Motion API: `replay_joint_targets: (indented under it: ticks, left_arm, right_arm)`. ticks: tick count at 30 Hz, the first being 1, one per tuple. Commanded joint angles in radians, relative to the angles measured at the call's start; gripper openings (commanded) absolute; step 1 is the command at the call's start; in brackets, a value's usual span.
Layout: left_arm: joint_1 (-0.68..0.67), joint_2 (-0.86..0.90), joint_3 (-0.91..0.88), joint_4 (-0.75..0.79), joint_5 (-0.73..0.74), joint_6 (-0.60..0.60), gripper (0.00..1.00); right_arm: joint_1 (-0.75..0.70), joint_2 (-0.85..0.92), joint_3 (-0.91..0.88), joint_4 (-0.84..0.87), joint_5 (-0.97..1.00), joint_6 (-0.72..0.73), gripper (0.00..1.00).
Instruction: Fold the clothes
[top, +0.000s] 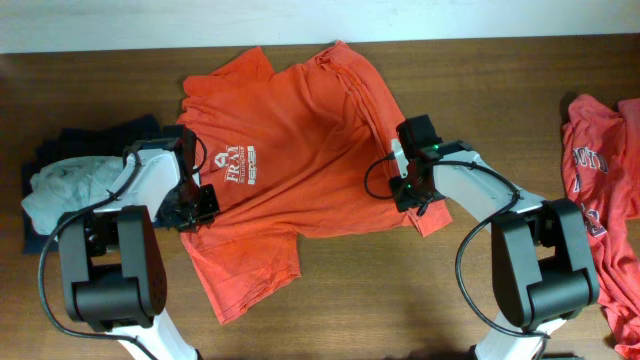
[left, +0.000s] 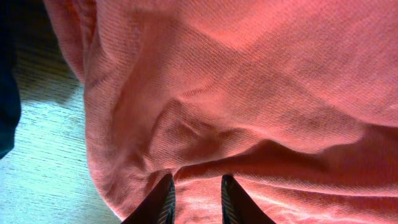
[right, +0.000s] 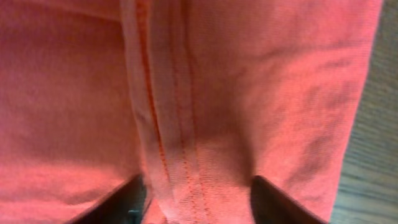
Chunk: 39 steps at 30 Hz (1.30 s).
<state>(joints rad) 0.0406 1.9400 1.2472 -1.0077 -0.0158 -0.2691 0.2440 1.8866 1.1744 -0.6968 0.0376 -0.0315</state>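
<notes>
An orange-red T-shirt (top: 300, 130) is spread across the middle of the desk (top: 480, 90), rumpled and lying askew, with white lettering (top: 240, 160) on the left half of it in the overhead view. It has not yet been folded.

The left pincer (top: 197, 205) is set on the shirt's left edge, low in the frame. In its wrist view the jaws are seen at a narrow gap with a ridge of cloth between them, and creases run out from that spot, but the cloth is not judged to be pinched. The right pincer (top: 403, 188) is set on the opposite edge. In its wrist view the jaws stand wide apart, astride a stitched hem (right: 165, 124) that runs down between them. No squeeze on the cloth can be made out there.

The two edges are probably to be taken at once so that the shirt can be lifted or dragged evenly and laid flat before a fold is made. The cloth is soft, finely ribbed and limp, and would be expected to sag wherever it is not held.

A second shirt (top: 600, 180) of a redder shade is heaped at the right edge of the frame. A grey garment (top: 55, 185) is laid over a navy garment (top: 100, 135) at the left.
</notes>
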Motion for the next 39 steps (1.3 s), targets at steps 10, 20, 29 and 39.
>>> replay_joint_targets:
  ticks: [10,20,29,39]
  left_arm:
    - [-0.002,-0.022,-0.005,0.004,-0.037,0.017,0.26]
    - [-0.002,-0.022,-0.005,0.009,-0.037,0.017,0.26]
    - [-0.002,-0.022,-0.005,0.009,-0.037,0.017,0.26]
    - [-0.002,-0.022,-0.005,0.01,-0.037,0.017,0.26]
  right_arm:
    - [-0.132,-0.073,0.024,-0.02,0.077,0.165,0.04]
    - [-0.004,-0.071,0.002,-0.034,-0.06,0.011,0.63]
    - [0.037,0.027,0.002,-0.021,0.039,0.051,0.63]
    - [0.035,0.024,0.016,-0.048,0.267,0.18,0.13]
